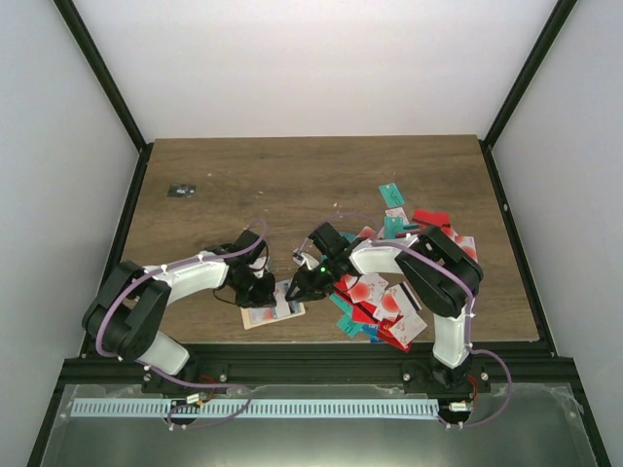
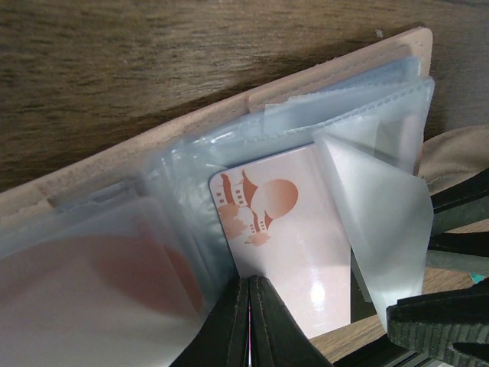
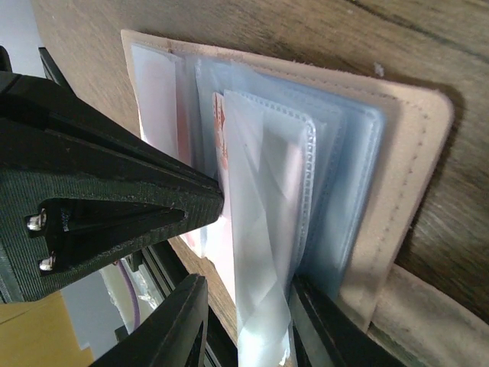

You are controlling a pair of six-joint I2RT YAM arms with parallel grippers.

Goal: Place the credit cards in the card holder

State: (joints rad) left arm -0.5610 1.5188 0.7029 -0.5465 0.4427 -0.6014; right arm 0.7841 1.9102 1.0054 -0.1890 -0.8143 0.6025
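Note:
The beige card holder lies open near the table's front edge, its clear plastic sleeves fanned out. A white card with an orange-red picture sits partly inside one sleeve. My left gripper is shut, its tips resting on that card's near edge. My right gripper stands open beside it, with a lifted clear sleeve flap between its fingers and leaning on the right one. The remaining credit cards lie heaped to the right.
A small dark flat object lies at the back left of the wooden table. Teal and red cards spread toward the right rear. The black frame rail runs just below the holder.

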